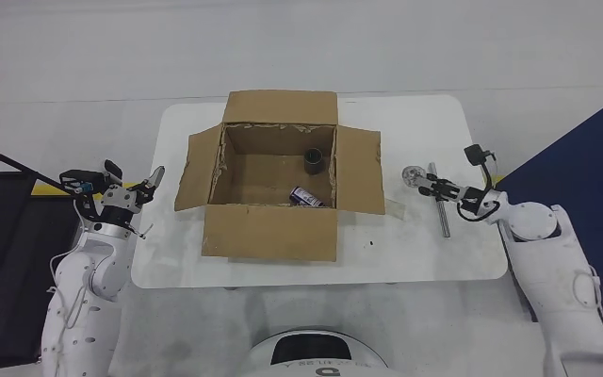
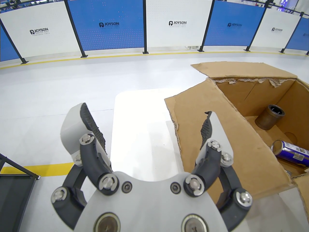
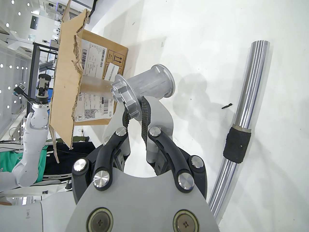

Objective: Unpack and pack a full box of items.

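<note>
Close to the robot, a brown box (image 1: 268,236) sits open in the middle of the white table (image 1: 283,269). A little further on, there is one gripper at each side of it. The left gripper (image 2: 147,121) is by the left edge of the table, well apart from the things in the box. Its fingers are spread wide and it holds nothing. The right gripper (image 3: 136,108) is over the table on the right of the box. Its fingers pinch the round rim of a silver part (image 3: 149,85) shaped like a spool. The part seems to hang just above the table. Just beside it a long shiny rod (image 3: 248,97) lies flat, with a black band (image 3: 237,144) around it.

Further in, on the floor of the box, a blue can (image 2: 291,152) lies on its side near the front wall. Behind it a dark tube (image 2: 269,117) stands up, toward the right wall.

I think this is the taking-out step: the rod is out, the silver part is out but not put down, and two things are left inside. Next, the right gripper should lower the part onto a bare spot near the rod, without bumping it, and let go. Then a gripper must reach down into the box for the can or the tube.
</note>
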You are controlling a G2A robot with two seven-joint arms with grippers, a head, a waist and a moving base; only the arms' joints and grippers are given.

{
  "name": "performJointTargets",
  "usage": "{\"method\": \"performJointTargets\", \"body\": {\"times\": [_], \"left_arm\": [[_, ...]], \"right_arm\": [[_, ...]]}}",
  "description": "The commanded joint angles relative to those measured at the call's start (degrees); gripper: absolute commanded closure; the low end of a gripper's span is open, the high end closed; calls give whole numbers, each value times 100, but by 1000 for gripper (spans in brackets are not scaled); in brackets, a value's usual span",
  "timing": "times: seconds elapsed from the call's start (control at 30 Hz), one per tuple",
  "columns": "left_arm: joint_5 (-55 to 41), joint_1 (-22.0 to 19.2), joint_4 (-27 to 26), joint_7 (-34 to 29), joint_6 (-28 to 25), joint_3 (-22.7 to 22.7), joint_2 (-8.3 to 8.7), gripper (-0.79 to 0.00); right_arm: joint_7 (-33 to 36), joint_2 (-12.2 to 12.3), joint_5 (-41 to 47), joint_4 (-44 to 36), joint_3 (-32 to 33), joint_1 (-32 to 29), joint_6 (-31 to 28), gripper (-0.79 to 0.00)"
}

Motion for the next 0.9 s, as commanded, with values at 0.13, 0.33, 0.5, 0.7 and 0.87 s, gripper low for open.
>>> {"method": "performJointTargets", "body": {"times": [0.13, 0.33, 0.5, 0.7, 0.87], "left_arm": [[0, 0, 0, 0, 0, 0, 0, -785], [0, 0, 0, 0, 0, 0, 0, -785], [0, 0, 0, 0, 0, 0, 0, -785], [0, 0, 0, 0, 0, 0, 0, -785], [0, 0, 0, 0, 0, 0, 0, -785]], "right_arm": [[134, -9, -22, 126, -149, 106, 133, 0], [252, -18, 97, 277, -247, 210, 184, 0], [199, -17, 165, 341, -261, 248, 172, -6], [175, 12, 250, 305, -173, 180, 126, -197], [178, 37, 301, 245, -104, 112, 135, -332]]}}
